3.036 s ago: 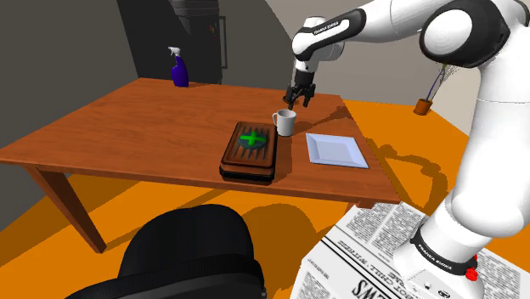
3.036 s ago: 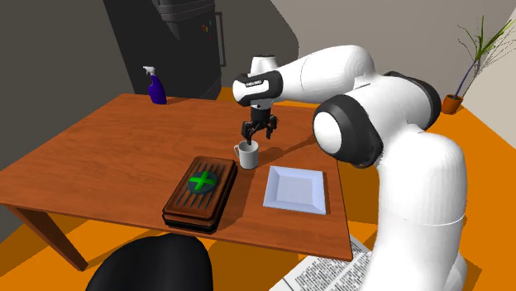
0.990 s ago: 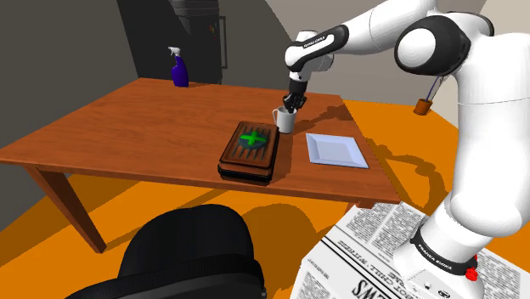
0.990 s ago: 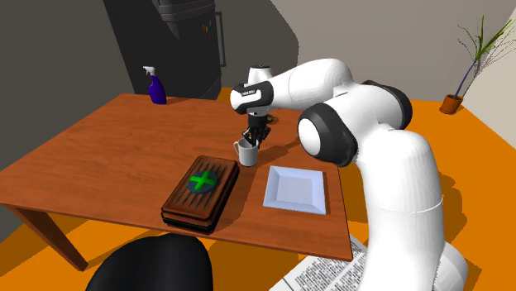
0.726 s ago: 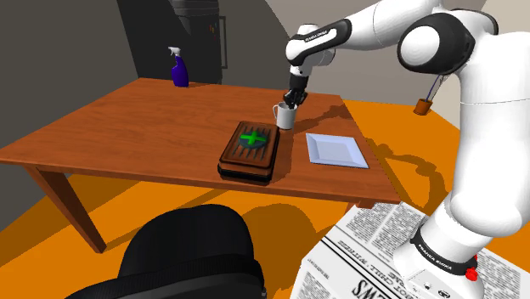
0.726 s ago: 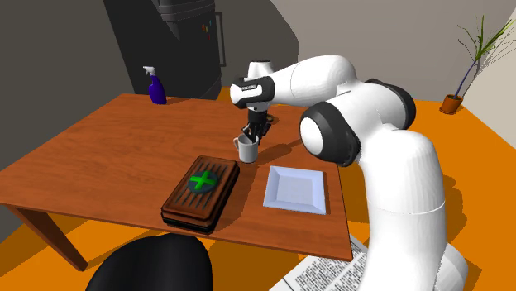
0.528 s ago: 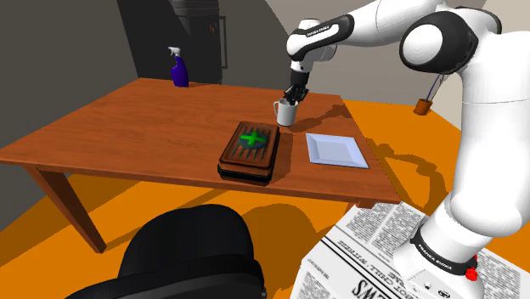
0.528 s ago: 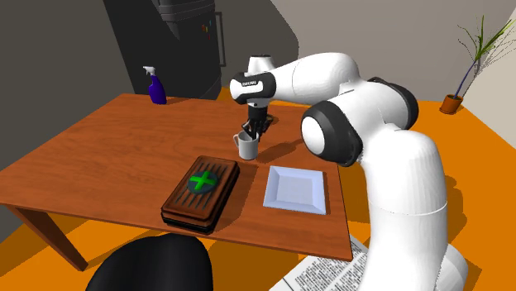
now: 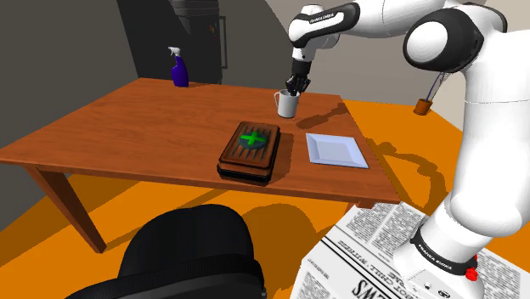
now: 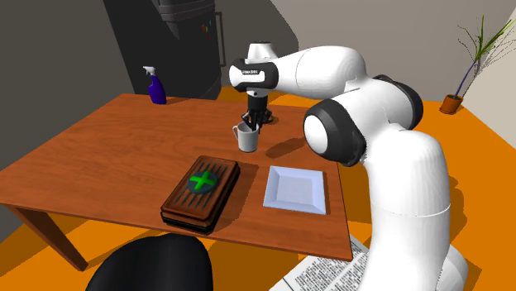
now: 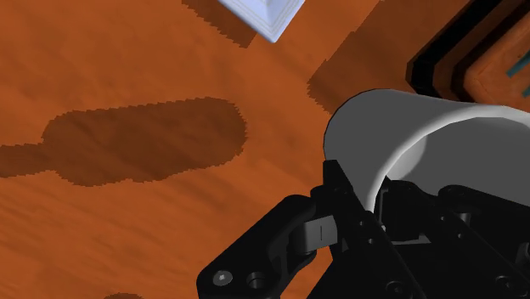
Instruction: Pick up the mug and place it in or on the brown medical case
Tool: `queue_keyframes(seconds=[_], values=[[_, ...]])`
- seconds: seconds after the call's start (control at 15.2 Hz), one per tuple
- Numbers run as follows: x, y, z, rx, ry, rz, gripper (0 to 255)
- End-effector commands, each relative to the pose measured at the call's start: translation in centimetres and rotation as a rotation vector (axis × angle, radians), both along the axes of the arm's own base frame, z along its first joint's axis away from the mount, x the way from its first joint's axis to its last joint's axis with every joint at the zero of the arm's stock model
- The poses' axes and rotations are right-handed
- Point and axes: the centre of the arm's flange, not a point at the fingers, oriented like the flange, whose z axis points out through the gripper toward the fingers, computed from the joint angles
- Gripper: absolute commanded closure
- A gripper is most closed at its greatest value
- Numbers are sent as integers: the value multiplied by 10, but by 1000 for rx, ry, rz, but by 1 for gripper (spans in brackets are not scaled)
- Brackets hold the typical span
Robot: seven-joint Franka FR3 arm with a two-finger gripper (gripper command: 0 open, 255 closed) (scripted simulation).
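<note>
Seeing my black claw (image 9: 294, 87) pinched shut on the rim of the white mug (image 9: 287, 104), just above the wooden worktop (image 9: 127, 127) at upper centre, I fear the thin grip slipping before the brown green-crossed case (image 9: 250, 153).

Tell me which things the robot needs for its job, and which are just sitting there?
Needed: the gripper, clasping the white mug; the brown case with the green cross.
Just lying about: white square plate, purple spray bottle, black chair.
</note>
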Motion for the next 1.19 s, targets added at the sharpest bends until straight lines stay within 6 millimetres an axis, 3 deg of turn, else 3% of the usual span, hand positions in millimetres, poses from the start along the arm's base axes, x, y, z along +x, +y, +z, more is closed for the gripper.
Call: queue_keyframes(seconds=[0.0,0.86,1.12], values=[[0,1,11,0,0,0,255],[0,1,76,0,0,0,255],[-8,53,81,0,0,0,255]])
